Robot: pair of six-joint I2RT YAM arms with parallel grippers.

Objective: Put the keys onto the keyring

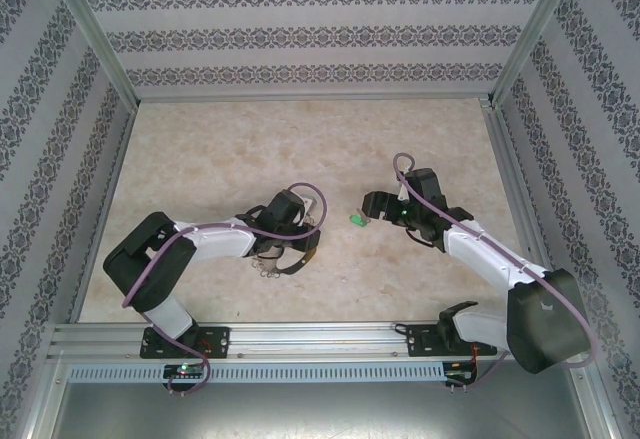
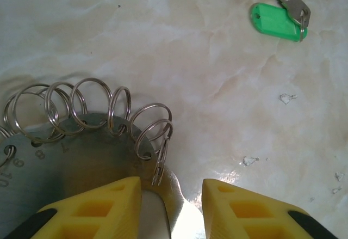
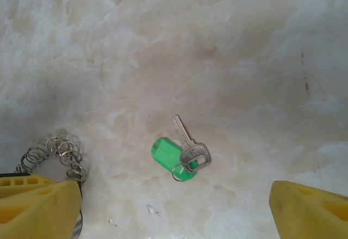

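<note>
Left of centre in the overhead view, my left gripper [image 2: 171, 191] sits low over the keyring [image 2: 81, 146], a flat, numbered, loop-edged piece of metal. Its yellow fingers [image 2: 103, 209] are apart either side of the near edge, with a gap on the right, so nothing is clamped. Right of that, the green-tagged key [image 1: 355, 221] lies flat on the marble-look table [image 1: 300, 139], apart from the keyring, and just right again my right gripper [image 3: 174, 217] hovers spread wide, holding nothing, key at centre of its wrist view.
</note>
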